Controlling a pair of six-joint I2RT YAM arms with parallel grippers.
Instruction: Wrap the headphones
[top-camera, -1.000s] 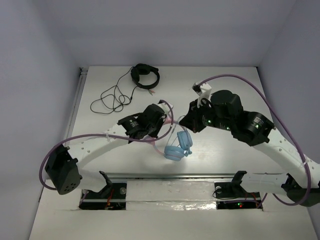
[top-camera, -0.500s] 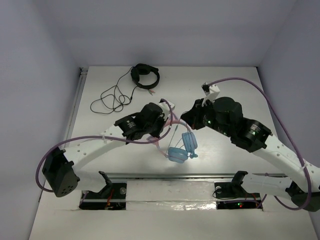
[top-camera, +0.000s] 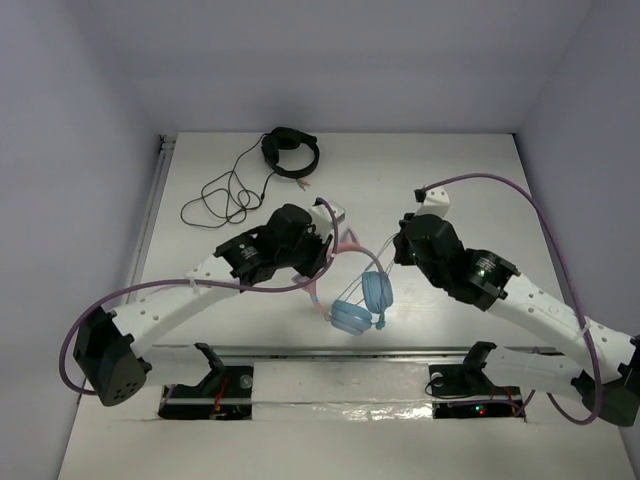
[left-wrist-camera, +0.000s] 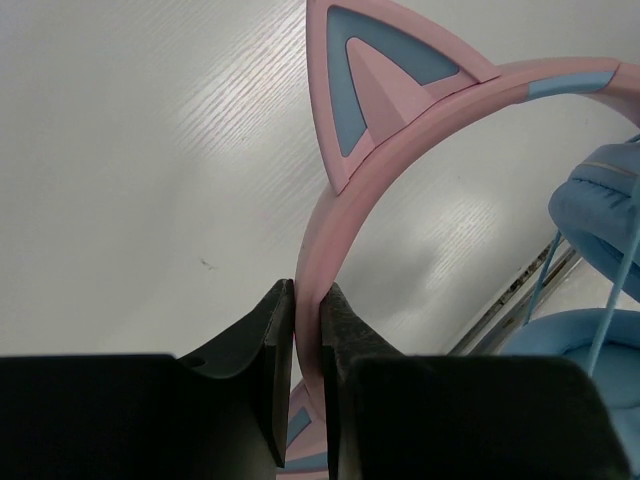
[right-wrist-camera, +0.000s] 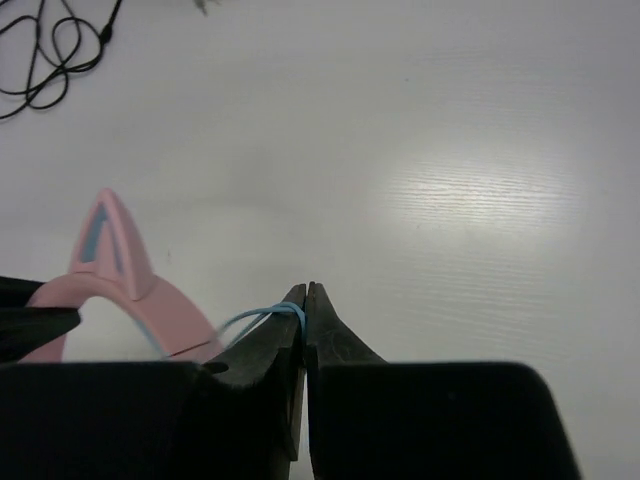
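Lying in loose loops at the left of the white, faintly wood-grained table (top-camera: 460, 170), a thin black cable (top-camera: 225, 195) is seen, joined to one pair of black headphones (top-camera: 290, 152) with a rounded band, well apart from both arms. Nearer the middle, the left gripper (left-wrist-camera: 307, 295) is shown with its two dark, matte, wedge-shaped fingers pressed onto the smooth pink headband (left-wrist-camera: 400, 150), which is pinched between them. One pointed cat ear (left-wrist-camera: 380, 80), pink with a blue triangular inset, is seen rising from that curved band. The headphones (top-camera: 362, 300) are found between the two grippers, near the table's front rail; two round, light blue, padded earcups (top-camera: 376, 291) are counted below the band, just beside each other, and whether they touch the table cannot be told. To the right, the right gripper (right-wrist-camera: 305, 292) is seen with its two black fingers closed together on the thin pale blue cable (right-wrist-camera: 262, 315), one strand of which is looped over the tips.
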